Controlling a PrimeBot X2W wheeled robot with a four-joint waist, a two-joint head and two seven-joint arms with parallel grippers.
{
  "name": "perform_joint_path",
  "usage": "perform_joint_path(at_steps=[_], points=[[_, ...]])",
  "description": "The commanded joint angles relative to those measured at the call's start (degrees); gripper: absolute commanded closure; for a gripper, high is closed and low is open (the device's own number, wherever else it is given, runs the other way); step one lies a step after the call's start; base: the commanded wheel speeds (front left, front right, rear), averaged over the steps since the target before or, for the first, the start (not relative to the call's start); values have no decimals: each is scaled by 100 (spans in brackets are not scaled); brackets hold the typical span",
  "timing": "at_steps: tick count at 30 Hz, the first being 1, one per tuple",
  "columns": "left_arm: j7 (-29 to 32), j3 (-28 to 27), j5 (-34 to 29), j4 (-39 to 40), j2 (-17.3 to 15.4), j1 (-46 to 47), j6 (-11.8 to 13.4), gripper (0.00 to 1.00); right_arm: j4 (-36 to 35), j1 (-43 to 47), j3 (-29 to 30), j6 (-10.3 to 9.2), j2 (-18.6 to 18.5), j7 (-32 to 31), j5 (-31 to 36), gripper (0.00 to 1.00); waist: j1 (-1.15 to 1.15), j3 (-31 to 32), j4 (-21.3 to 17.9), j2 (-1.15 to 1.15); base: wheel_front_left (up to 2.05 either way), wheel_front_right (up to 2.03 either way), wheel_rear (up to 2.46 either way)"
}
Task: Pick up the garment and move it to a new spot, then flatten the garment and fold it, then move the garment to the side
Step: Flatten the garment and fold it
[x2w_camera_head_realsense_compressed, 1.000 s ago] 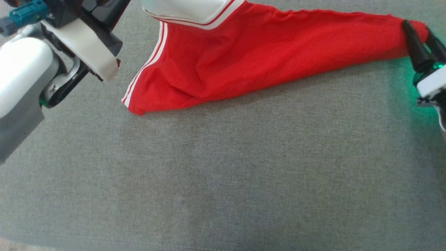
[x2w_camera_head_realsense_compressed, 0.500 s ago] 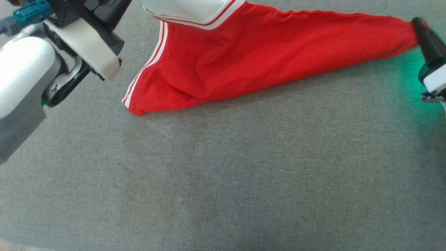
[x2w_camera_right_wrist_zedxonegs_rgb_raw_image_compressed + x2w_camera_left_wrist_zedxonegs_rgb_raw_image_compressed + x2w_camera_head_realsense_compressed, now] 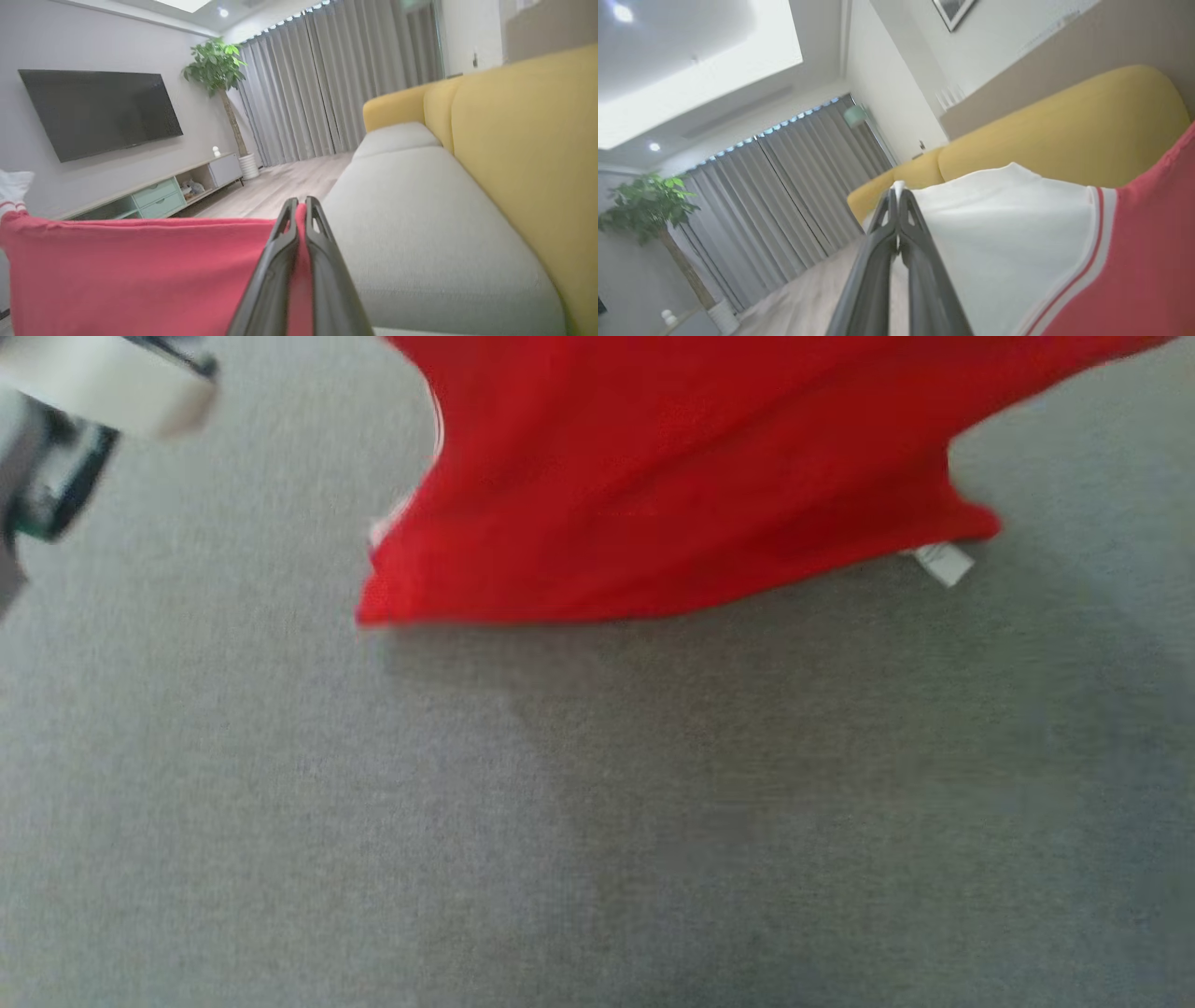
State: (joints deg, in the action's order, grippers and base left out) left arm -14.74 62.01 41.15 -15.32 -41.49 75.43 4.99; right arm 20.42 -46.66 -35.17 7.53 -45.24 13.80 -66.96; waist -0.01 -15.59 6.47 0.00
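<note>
Up went the shirt [image 3: 653, 476], both arms high.
Left gripper [image 3: 897, 193] and right gripper [image 3: 299, 203] pinch it; grey seat [image 3: 560, 821] lies wide below.

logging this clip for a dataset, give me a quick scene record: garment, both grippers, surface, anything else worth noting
garment: red with a white panel and striped trim, lifted and spread between both grippers; too blurred to tell if the lower hem touches the seat
left gripper: shut on the white panel
right gripper: shut on the red edge
surface: grey sofa seat, yellow backrest behind it
extra: small white tag at the hem's right corner
</note>
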Motion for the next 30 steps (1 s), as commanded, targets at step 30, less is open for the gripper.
perform_joint_path(at_steps=[30], points=[[-19,-1038,505,1932,-616,-3838,532,100,-1222,4002,745,-4,698,75,1934,100,1,82,-764,0,0,0,0]])
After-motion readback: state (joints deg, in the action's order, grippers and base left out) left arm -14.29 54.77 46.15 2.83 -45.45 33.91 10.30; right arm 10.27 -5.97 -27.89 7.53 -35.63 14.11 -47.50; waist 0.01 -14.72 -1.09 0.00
